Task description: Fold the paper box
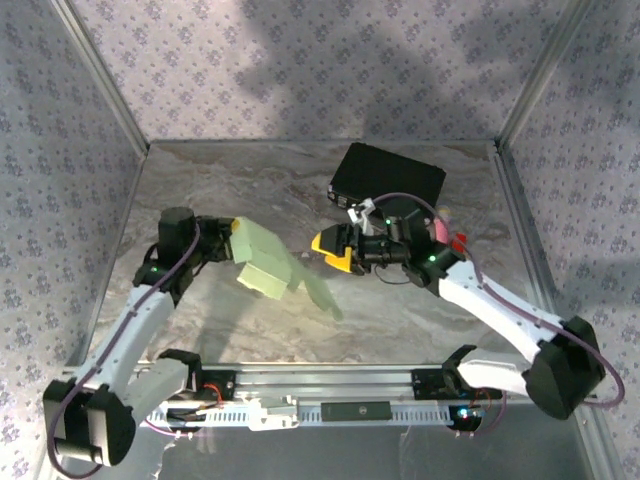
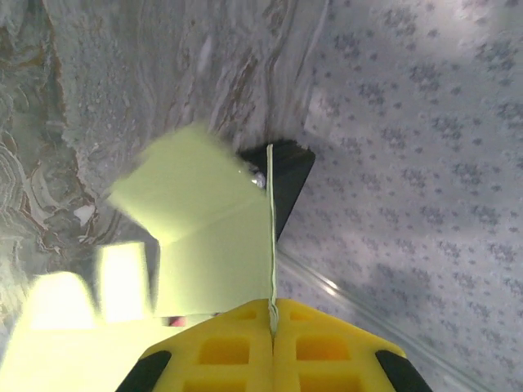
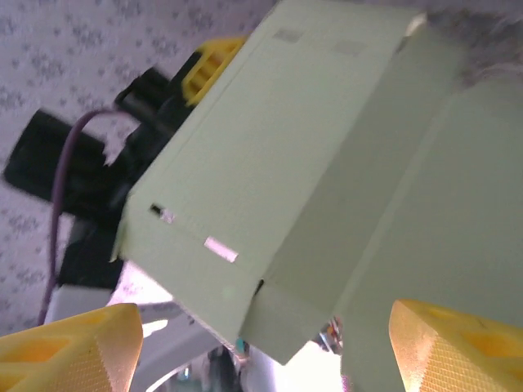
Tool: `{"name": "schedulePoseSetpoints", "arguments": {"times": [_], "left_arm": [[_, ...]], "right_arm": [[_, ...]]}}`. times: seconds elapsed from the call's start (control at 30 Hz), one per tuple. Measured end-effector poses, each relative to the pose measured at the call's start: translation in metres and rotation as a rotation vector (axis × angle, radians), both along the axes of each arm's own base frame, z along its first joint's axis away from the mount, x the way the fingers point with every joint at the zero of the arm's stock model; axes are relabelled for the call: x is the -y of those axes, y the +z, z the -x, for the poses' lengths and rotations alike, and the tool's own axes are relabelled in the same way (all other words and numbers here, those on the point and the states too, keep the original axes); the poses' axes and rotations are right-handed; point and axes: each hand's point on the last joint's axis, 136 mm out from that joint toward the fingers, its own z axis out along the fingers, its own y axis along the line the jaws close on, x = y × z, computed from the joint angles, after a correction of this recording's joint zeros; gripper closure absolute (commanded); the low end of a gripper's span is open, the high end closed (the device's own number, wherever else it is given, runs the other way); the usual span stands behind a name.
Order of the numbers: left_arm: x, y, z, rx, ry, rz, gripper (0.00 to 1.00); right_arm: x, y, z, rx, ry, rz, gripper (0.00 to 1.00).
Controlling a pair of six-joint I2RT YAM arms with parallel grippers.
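Card, pale green and thin, makes up the paper box [image 1: 270, 262], a partly folded sheet with flaps, seen from above just left of the middle of the counter [image 1: 250, 180]. It runs from the left arm's tip down and to the right, towards the near edge. Whether its lower corner touches the counter I cannot tell.

The left fingers [image 2: 225, 351] are pressed together on one edge of the sheet. In the left wrist view the card shows as a thin line rising from between the yellow pads, with a creased panel bending off to the left.

The right fingers [image 1: 333, 252] sit just right of the paper box, pointing at it. In the right wrist view they are spread wide, one yellow pad in each lower corner. The box's large panels and a small slot fill the space beyond them, and nothing is gripped.

A black box [image 1: 390, 175] lies at the back of the counter, just right of the middle, behind the right arm and apart from the paper box.
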Motion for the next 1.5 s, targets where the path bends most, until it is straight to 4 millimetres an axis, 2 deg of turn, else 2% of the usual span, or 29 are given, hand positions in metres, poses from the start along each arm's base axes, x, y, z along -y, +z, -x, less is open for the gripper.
{"name": "schedulePoseSetpoints", "arguments": {"times": [0.13, 0.23, 0.33, 0.47, 0.57, 0.67, 0.77, 0.93, 1.23, 1.3, 1.5], "left_arm": [[0.000, 0.035, 0.008, 0.016, 0.057, -0.113, 1.00], [0.013, 0.036, 0.023, 0.031, 0.078, -0.208, 1.00], [0.022, 0.033, 0.030, 0.066, 0.122, -0.314, 1.00], [0.024, 0.027, 0.019, 0.104, 0.212, -0.438, 1.00], [0.026, 0.025, 0.012, 0.126, 0.253, -0.513, 1.00], [0.027, 0.030, 0.008, 0.155, 0.289, -0.555, 1.00], [0.025, 0.037, 0.003, 0.190, 0.328, -0.562, 1.00], [0.028, 0.046, -0.003, 0.264, 0.373, -0.530, 1.00], [0.043, 0.023, -0.003, 0.356, 0.333, -0.513, 1.00], [0.046, 0.027, 0.000, 0.380, 0.326, -0.501, 1.00], [0.051, 0.049, 0.009, 0.449, 0.323, -0.428, 1.00]], "right_arm": [[0.012, 0.027, 0.009, 0.082, -0.113, -0.017, 0.30], [0.005, 0.038, 0.033, 0.105, -0.173, -0.056, 0.26], [-0.010, 0.035, 0.054, 0.061, -0.240, -0.077, 0.20], [-0.035, 0.028, 0.071, -0.008, -0.340, -0.145, 0.12], [-0.055, 0.019, 0.078, -0.065, -0.396, -0.179, 0.11], [-0.063, 0.014, 0.088, -0.118, -0.450, -0.211, 0.08], [-0.064, 0.018, 0.094, -0.169, -0.494, -0.263, 0.10], [-0.060, 0.025, 0.077, -0.238, -0.599, -0.363, 0.15], [-0.063, 0.033, 0.030, -0.321, -0.729, -0.476, 0.22], [-0.062, 0.027, 0.021, -0.335, -0.754, -0.474, 0.26], [-0.066, 0.018, 0.014, -0.379, -0.760, -0.477, 0.34]]}}
